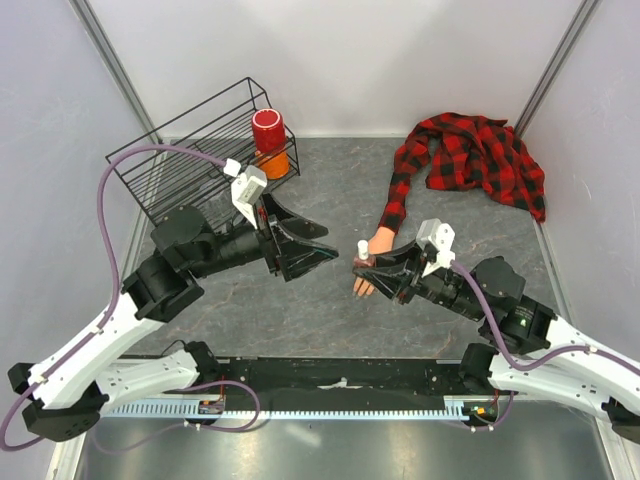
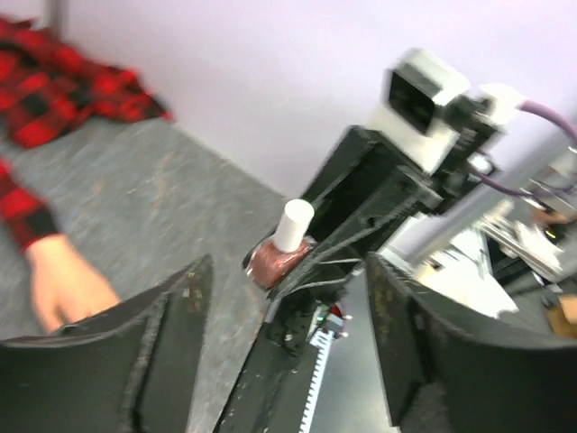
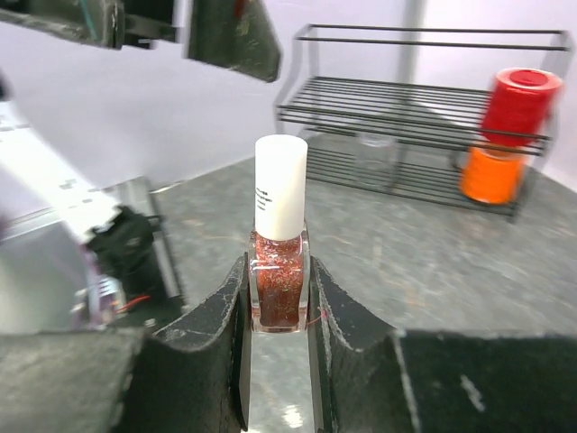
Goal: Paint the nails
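A pale peach mannequin hand [image 1: 372, 262] lies on the grey table, reaching out of a red-and-black plaid sleeve [image 1: 398, 198]; its nails are too small to make out. It also shows in the left wrist view [image 2: 63, 284]. My right gripper [image 1: 365, 265] is shut on a small bottle of red glitter polish [image 3: 279, 284] with a white cap [image 3: 280, 185], held upright above the mannequin hand. The bottle also shows in the left wrist view [image 2: 278, 255]. My left gripper [image 1: 322, 245] is open and empty, pointing at the bottle from its left, apart from it.
A black wire rack [image 1: 205, 150] stands at the back left, with a red-capped jar over an orange one [image 1: 270, 145] at its right end. The plaid shirt [image 1: 480, 155] is bunched at the back right. Grey walls close in on the sides.
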Controlling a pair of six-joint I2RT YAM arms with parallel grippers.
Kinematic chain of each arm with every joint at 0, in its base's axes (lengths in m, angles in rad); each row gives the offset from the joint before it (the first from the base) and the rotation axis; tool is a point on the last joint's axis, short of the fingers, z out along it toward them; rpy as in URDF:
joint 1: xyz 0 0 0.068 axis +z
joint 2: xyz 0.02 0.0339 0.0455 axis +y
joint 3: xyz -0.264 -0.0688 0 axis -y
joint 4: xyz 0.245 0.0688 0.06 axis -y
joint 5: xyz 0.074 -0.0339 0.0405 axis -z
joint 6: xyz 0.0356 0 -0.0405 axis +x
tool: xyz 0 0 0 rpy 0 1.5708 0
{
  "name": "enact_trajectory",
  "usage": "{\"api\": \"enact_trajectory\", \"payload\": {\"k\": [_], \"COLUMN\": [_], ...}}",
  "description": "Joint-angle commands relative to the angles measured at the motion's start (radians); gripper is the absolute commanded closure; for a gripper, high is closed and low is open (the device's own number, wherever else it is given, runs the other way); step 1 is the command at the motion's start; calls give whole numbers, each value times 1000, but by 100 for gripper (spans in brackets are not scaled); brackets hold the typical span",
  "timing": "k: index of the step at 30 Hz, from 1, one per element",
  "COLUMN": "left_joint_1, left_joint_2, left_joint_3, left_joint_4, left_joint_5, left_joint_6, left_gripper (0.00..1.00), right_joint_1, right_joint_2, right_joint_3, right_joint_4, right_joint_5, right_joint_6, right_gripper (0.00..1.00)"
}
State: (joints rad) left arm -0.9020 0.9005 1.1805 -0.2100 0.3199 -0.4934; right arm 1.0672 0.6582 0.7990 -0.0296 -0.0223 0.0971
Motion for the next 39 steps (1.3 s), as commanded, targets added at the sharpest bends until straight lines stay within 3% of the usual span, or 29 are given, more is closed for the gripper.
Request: {"api": "enact_trajectory", "payload": {"k": [1,6,21,24,26,27,30,31,33,34,37,39], "left_joint_1": [18,18,18,18,18,17,-14,-38,-102,-186,-282,-287], "left_joint_2": [24,72,136,153,156,153,138,129,136,150,215,239], "left_joint_3": [-41,-61,-33,-12,-1,1,21,27,37,45,80,76], "left_joint_4": [190,290,334,291,271,252,145,115,62,49,18,26], "left_joint_5": [267,392,505,502,479,463,274,75,-135,-359,-621,-657], "left_joint_6": [-28,-48,-50,-25,-13,2,48,62,107,121,127,89], "left_gripper": [31,33,60,69,84,96,98,98,98,98,98,98], "right_joint_1": [-6,-6,-10,-15,-16,-18,-18,-18,-9,16,89,100], "right_joint_2": [-29,-29,17,24,24,27,60,76,138,158,218,238], "right_joint_3": [0,9,11,17,20,23,55,69,104,114,141,149], "right_joint_4": [60,79,122,122,120,116,60,33,-4,-12,0,14], "right_joint_5": [-185,-229,-246,-239,-228,-206,-70,-18,101,263,503,542], "right_joint_6": [64,90,89,87,84,75,41,33,29,30,23,16], "right_gripper": [100,100,100,100,100,100,100,100,100,100,100,100]}}
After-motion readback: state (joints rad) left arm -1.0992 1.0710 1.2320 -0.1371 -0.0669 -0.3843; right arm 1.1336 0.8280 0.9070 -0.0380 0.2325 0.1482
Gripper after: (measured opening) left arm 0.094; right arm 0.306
